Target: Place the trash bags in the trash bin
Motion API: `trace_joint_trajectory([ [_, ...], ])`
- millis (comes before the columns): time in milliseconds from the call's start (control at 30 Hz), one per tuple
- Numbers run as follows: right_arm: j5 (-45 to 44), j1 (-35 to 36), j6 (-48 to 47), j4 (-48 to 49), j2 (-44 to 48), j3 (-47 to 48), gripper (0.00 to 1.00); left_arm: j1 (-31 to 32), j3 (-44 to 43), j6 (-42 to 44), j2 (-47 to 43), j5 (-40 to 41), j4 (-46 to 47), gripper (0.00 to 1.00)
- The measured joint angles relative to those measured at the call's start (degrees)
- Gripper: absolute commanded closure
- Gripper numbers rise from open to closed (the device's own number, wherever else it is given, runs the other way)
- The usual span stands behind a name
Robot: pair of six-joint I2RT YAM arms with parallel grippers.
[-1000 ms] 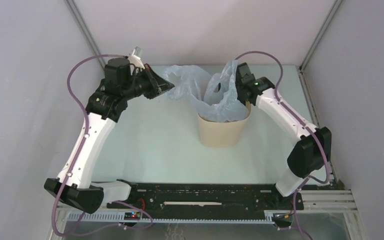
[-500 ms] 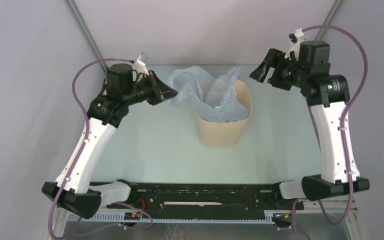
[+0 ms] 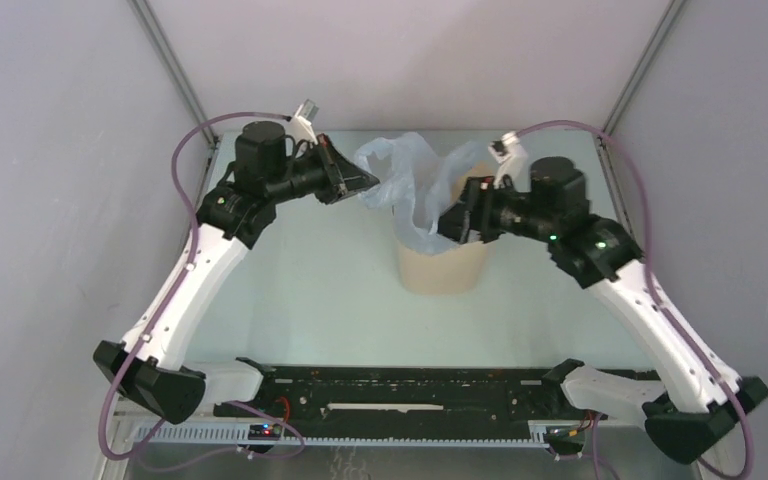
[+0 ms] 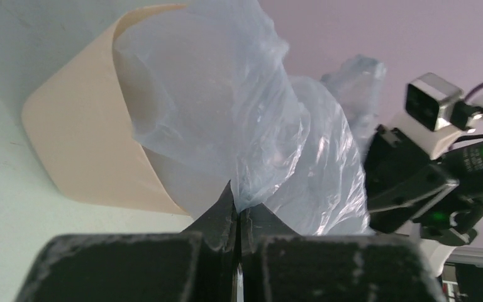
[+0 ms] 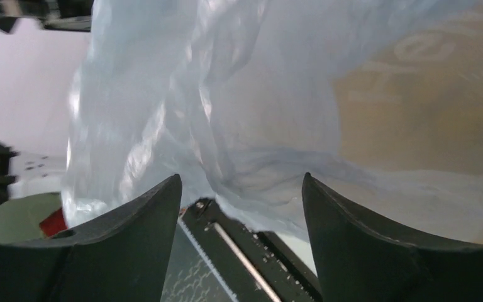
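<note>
The beige trash bin [image 3: 445,268] stands upright at the table's middle. The pale-blue trash bag [image 3: 410,185] hangs partly inside the bin's mouth, its upper part pulled up and to the left. My left gripper [image 3: 372,182] is shut on the bag's edge, left of the bin and above its rim; the left wrist view shows the film [image 4: 245,126] pinched between the closed jaws [image 4: 239,204] with the bin [image 4: 75,138] beyond. My right gripper [image 3: 447,222] is open over the bin's mouth. In the right wrist view [image 5: 241,182] it is empty, close to the bag [image 5: 182,107] and the bin's wall [image 5: 427,107].
The black base rail [image 3: 410,390] runs along the table's near edge. Grey enclosure walls stand on the left, right and back. The right arm [image 3: 650,310] reaches in from the right side.
The right arm swung from the far right back to the bin, its open gripper now over the mouth. The left gripper moved right with the bag, closer to the bin.
</note>
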State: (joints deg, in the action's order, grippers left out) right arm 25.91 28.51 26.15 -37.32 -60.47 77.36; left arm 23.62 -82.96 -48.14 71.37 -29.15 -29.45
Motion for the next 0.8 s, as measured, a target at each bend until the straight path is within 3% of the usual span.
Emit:
trace_joint_trajectory([
  [133,-11.7,5.8,-0.5,7.0,-4.7,-5.4,0.33,1.5,0.0,-1.0,2.2,0.0,0.7,1.0],
  [367,-25.7,5.9,-2.4,13.0,-13.0,-10.1,0.31,2.8,0.5,1.0,3.0,2.9,-1.4,1.0],
  [467,-27.5,5.9,-3.5,12.6,-13.3,-10.3,0.29,2.8,1.1,4.5,3.0,6.1,-5.4,1.0],
  [633,-26.7,4.4,-4.2,9.4,-9.2,-10.3,0.16,2.8,1.3,7.7,2.9,8.3,-8.0,1.0],
  [800,-21.2,-4.2,-1.7,1.4,-2.1,-6.5,0.12,2.8,4.0,9.2,0.1,8.6,-6.4,1.0],
])
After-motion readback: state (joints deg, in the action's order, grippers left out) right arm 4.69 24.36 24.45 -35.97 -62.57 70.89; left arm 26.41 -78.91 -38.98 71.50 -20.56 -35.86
